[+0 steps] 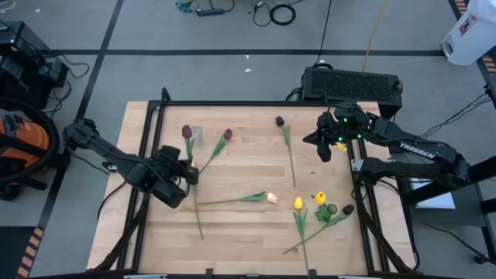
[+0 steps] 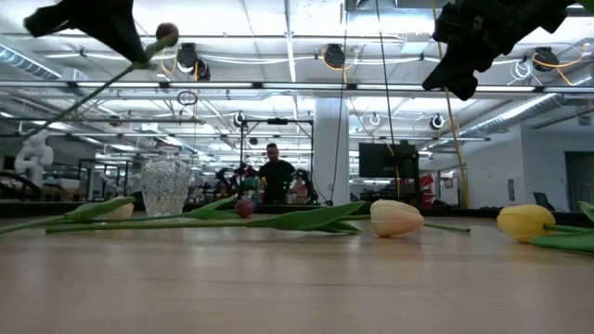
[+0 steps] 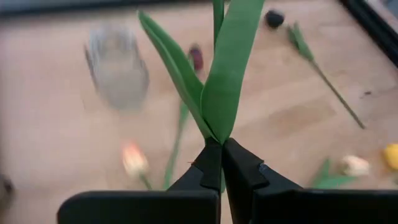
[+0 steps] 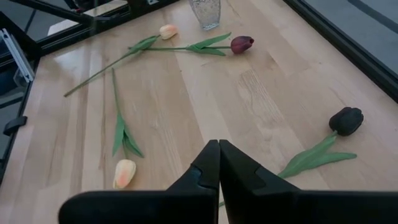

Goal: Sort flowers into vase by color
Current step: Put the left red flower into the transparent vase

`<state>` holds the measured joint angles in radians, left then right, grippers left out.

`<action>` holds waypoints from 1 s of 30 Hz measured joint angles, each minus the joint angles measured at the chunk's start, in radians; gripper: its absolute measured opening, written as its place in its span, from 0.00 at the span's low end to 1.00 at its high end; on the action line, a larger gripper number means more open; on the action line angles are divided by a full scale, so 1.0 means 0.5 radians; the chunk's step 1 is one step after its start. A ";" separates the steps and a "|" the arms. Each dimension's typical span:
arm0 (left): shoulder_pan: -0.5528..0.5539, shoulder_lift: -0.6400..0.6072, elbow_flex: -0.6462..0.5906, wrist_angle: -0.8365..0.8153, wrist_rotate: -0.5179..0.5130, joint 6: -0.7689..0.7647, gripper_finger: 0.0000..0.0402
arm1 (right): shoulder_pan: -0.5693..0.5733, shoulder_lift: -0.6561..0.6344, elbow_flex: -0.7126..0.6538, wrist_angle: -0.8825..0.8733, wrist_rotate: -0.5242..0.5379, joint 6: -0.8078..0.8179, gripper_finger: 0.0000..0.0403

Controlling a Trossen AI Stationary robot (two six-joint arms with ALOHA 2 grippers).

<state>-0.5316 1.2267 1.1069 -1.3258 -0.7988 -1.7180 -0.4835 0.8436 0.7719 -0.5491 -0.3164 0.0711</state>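
Note:
My left gripper (image 1: 188,172) is raised over the table's left half, shut on a dark red tulip whose head (image 1: 186,132) stands beside the glass vase (image 1: 195,133). In the low view that head (image 2: 167,34) is high above the vase (image 2: 165,186). A second dark red tulip (image 1: 227,134) lies flat on the table, its stem running toward my left gripper. A peach tulip (image 3: 134,160) lies under that gripper. My right gripper (image 4: 219,144) is shut on nothing and hovers over the far right (image 1: 325,151). My left gripper (image 3: 221,142) pinches the dark red tulip's stem between its two fingers, right where the long leaves (image 3: 217,124) branch off. In the low view the stem (image 2: 83,93) slants through the air, head end up, tail end running down to the left above the table.
A black tulip (image 1: 279,121) lies at the far middle, its stem pointing toward the near edge. A cream tulip (image 1: 271,198) lies at the centre. Two yellow tulips (image 1: 297,203) (image 1: 320,198) and another dark head (image 1: 347,209) lie near right. A person (image 2: 276,176) stands in the room behind.

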 joint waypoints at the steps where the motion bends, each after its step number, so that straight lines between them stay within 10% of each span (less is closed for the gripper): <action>1: 0.008 -0.011 -0.001 -0.012 -0.038 0.138 0.02 | 0.000 0.000 0.000 0.000 0.000 0.011 0.00; 5: 0.102 -0.045 -0.003 -0.083 -0.216 0.642 0.02 | 0.000 0.000 0.000 0.000 0.000 0.074 0.00; 16: 0.385 -0.386 -0.003 -0.134 -1.079 0.683 0.02 | -0.001 0.003 0.000 0.069 0.226 0.258 0.00; 22: 0.521 -0.537 -0.002 -0.051 -1.201 0.802 0.02 | -0.001 0.031 0.000 0.208 0.233 0.266 0.00; 30: 0.695 -0.532 -0.002 0.593 -1.192 1.762 0.02 | -0.003 0.099 0.000 0.285 0.284 0.312 0.00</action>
<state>-0.1839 0.9609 1.1057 -1.0291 -1.3949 -0.8369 -0.4850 0.8932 0.7719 -0.4069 -0.1745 0.2273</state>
